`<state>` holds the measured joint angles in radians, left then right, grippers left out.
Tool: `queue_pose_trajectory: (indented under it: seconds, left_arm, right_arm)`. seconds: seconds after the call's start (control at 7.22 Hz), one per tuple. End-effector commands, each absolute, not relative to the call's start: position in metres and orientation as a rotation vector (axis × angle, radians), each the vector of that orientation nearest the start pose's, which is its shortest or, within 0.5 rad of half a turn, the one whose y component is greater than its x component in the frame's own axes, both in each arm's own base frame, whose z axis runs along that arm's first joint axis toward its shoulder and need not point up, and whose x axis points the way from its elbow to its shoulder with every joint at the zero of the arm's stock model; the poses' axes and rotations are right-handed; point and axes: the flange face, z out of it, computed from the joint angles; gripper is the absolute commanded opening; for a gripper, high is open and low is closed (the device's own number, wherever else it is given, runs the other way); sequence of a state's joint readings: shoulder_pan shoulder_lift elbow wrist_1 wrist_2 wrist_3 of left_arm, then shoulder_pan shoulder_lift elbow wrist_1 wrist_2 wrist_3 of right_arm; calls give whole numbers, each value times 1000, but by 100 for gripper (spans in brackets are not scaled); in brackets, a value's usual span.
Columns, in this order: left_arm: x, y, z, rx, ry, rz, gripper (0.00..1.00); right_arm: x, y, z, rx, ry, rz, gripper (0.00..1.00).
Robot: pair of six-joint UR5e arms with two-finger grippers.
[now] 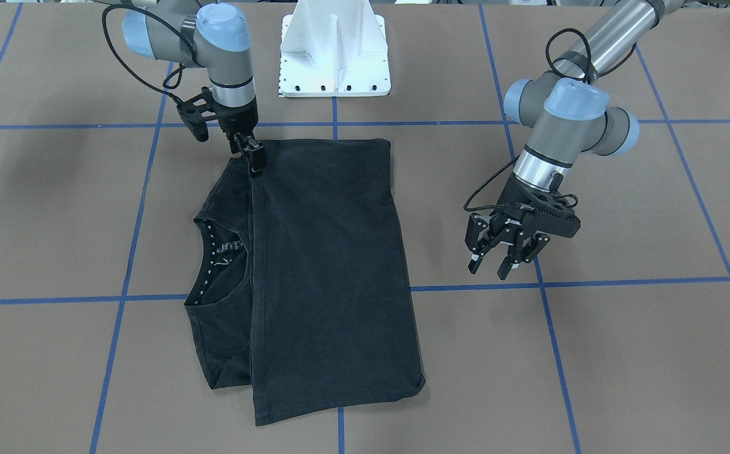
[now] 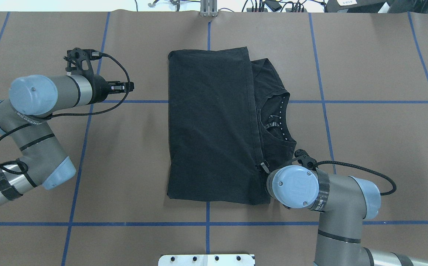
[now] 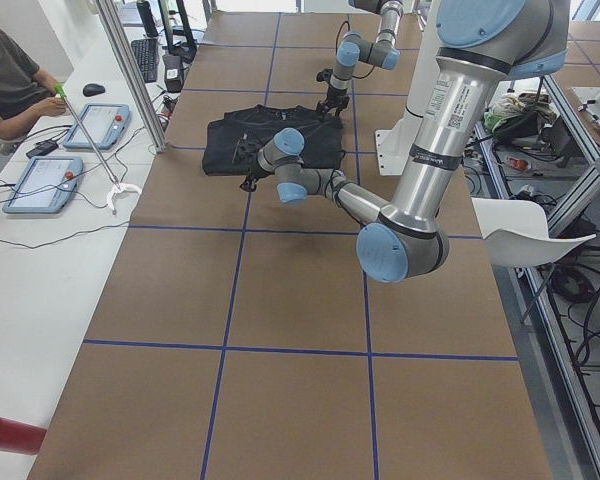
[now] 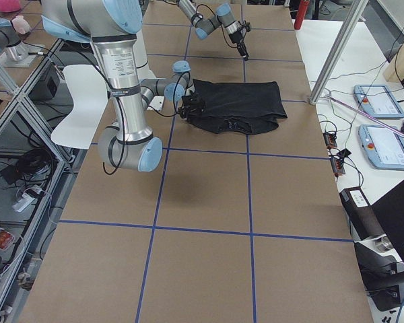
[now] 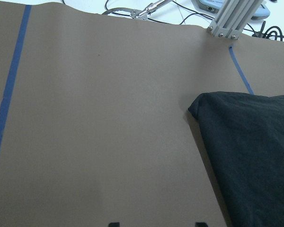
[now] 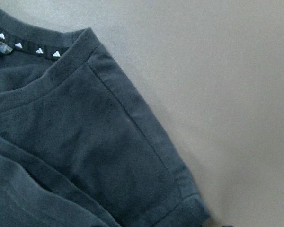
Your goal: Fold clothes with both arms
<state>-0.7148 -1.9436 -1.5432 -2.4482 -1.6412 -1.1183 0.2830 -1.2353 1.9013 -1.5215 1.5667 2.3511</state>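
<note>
The black T-shirt (image 1: 333, 265) (image 2: 210, 129) lies flat mid-table, its lower half folded up over the chest, leaving the collar (image 1: 214, 265) (image 6: 38, 49) and shoulders uncovered. My right gripper (image 1: 256, 162) (image 2: 262, 166) points straight down at the hem corner nearest the robot, its fingers still wide apart at the fabric edge. My left gripper (image 1: 497, 265) (image 2: 129, 87) hangs open and empty above bare table, well off the shirt's other side. The left wrist view catches a shirt corner (image 5: 255, 151). No chest graphic shows.
The white pedestal (image 1: 333, 57) stands at the robot's side of the brown table, which is crossed by blue tape lines (image 1: 138, 208). Beyond the far edge are an aluminium post (image 3: 130, 70), tablets (image 3: 95, 125) and a seated person (image 3: 10, 80).
</note>
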Motion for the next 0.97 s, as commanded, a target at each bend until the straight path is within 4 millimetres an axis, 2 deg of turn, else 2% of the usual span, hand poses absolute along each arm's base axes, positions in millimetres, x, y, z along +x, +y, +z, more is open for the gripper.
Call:
queue_pose_trajectory:
  seconds: [0.0, 0.14, 0.69, 0.83]
  left_arm:
    - [409, -522, 366, 623, 1055, -186, 62]
    - [409, -522, 367, 622, 1054, -186, 62]
    - [409, -522, 367, 622, 1054, -186, 62]
    - [409, -522, 366, 622, 1056, -187, 62]
  right_arm:
    - [-529, -294, 325, -187, -737, 1025, 35]
    - [-529, -295, 325, -189, -738, 1017, 0]
    - [-526, -297, 320, -193, -749, 1022, 0]
    - [-519, -297, 313, -203, -763, 1021, 0]
